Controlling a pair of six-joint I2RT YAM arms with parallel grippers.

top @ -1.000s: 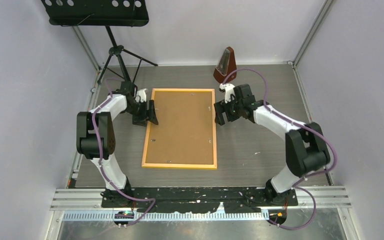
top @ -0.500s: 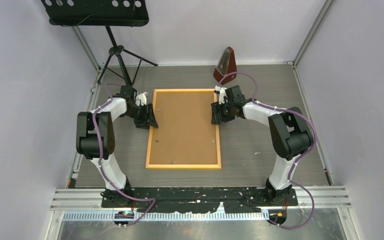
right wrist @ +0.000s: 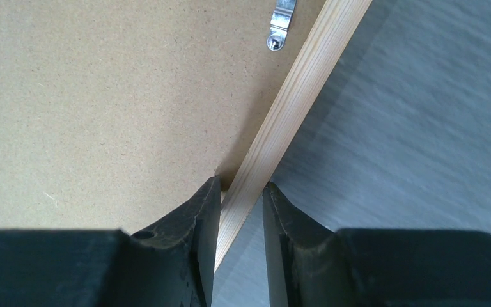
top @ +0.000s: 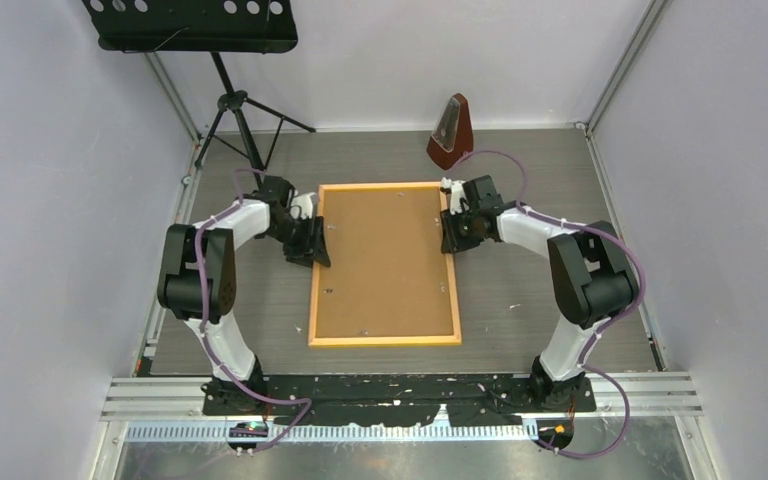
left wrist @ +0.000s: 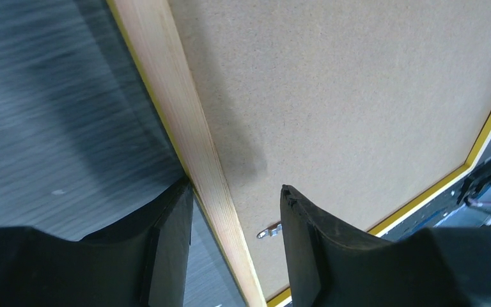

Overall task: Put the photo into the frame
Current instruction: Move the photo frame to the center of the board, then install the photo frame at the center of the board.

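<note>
The frame [top: 385, 340] lies face down in the middle of the table, its brown backing sheet [top: 385, 260] facing up. The photo is hidden from every view. My left gripper [top: 312, 243] straddles the frame's left strip [left wrist: 179, 115]. It stands open [left wrist: 236, 188]: the outer finger touches the strip and the inner finger hovers over the backing. My right gripper [top: 450, 232] is shut on the frame's right strip [right wrist: 307, 77], which is pinched between both fingertips [right wrist: 243, 183].
A brown metronome [top: 451, 131] stands behind the frame's far right corner. A black music stand [top: 230, 100] rises at the back left. Small metal clips [right wrist: 281, 25] [left wrist: 270, 231] sit along the backing's edges. Walls close in on both sides.
The frame has slid to the right with the left gripper moving along with it. The right gripper's jaws have closed onto the right strip. The left gripper's jaws have narrowed.
</note>
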